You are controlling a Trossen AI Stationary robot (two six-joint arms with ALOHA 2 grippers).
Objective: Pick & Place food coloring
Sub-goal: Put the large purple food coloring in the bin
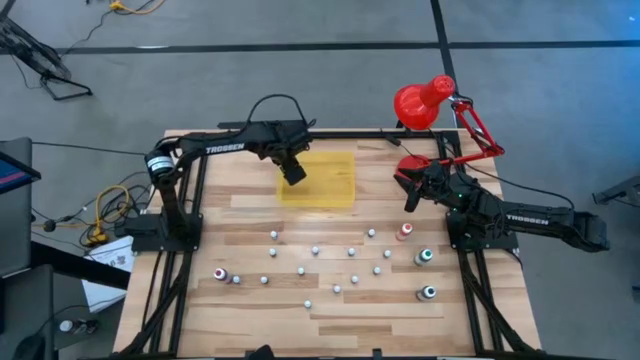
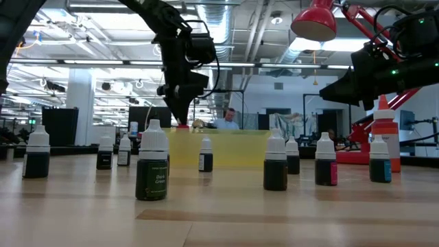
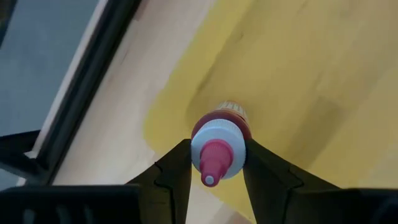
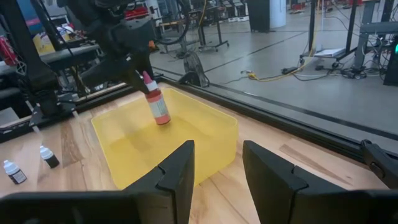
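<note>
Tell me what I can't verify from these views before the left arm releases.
- High view: the left gripper covers its red bottle.
- Left wrist view: bottle base hidden; contact with the yellow tray unclear.
- High view: scattered bottles too small to read colours.

Red bottle over the yellow tray

The left gripper clamps a tilted red dropper bottle by its pink cap above the shallow translucent yellow tray on the pale wooden table; two small dark white-capped bottles stand well apart from it.
</note>
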